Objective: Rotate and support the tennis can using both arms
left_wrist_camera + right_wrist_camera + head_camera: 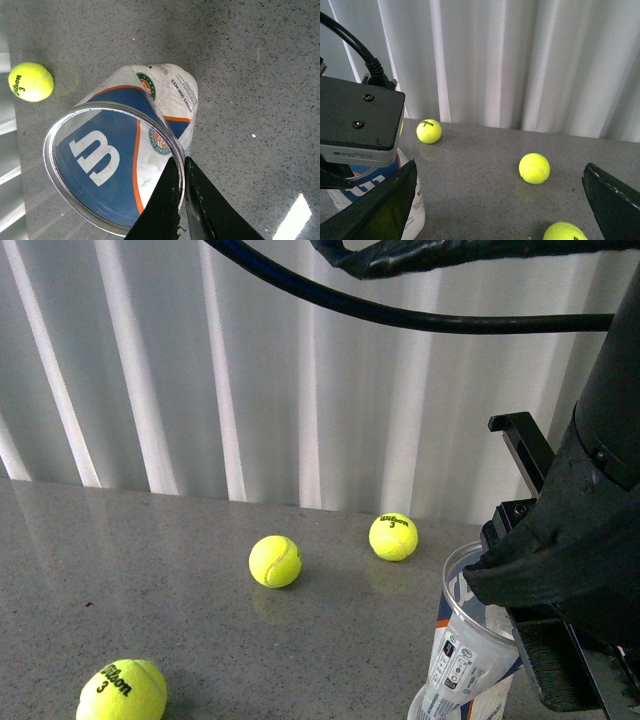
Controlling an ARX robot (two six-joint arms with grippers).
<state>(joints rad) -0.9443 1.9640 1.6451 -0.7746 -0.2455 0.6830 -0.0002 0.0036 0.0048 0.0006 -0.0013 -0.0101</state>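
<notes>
Lab-type robot test bench, not a domestic room.

- Work surface: grey speckled stone-look table (200, 630), with light patches reflecting off it.
- Backdrop: plain white pleated curtain (250, 370) hung right behind the table's far edge, screening off whatever is beyond.
- Rigging: thick black cable (400, 312) slung across overhead. A bulky black robot arm (600, 490) sits over the table. A boxy grey-and-black camera housing (360, 122) has exposed screws and a lead plugged in.
- Props: three loose yellow tennis balls (275, 561) scattered on the table, and a clear tennis can (465, 650).

Tennis balls (275, 561), grey table (180, 590), curtain (300, 370)
</notes>
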